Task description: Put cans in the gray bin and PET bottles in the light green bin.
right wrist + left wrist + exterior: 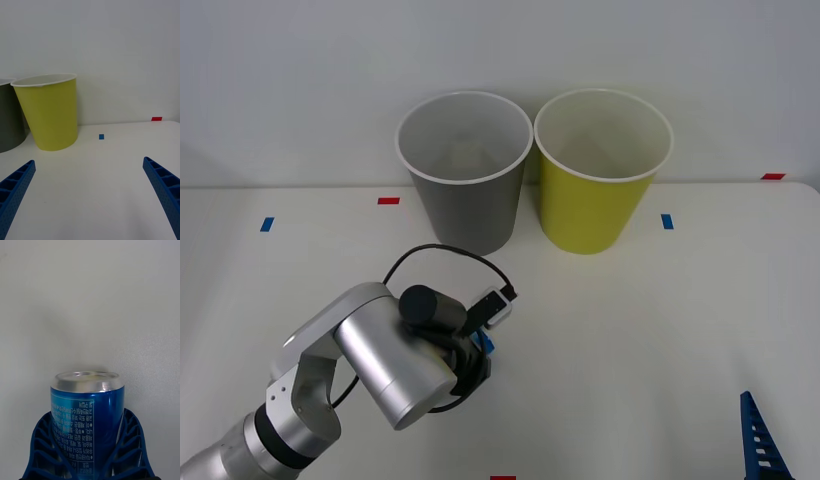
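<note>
My left gripper (90,468) is low over the white bench (650,330), in front of the gray bin (465,185) and well short of it. Its blue ribbed fingers (129,450) are clamped around the can (88,420), one on each side of the blue body. In my left wrist view the can's silver end points away from the wrist, with small white print running along its blue side, and plain white bench lies beyond it. From the front view my silver forearm and its black cable cover most of the grasp; just a sliver of blue shows at the fingers (485,345), and I cannot make out the can itself there.

The gray bin stands upright at the far side of the bench, against the wall, its white rim just beside that of the light green bin (595,190), which stands to its right. Both show pale insides.

My right gripper (90,195) hangs near the bench's near right corner, its fingers (165,187) spread wide with nothing between them. It faces the light green bin, with a small blue tape mark (101,137) and a red tape mark (156,119) on the bench farther off.
</note>
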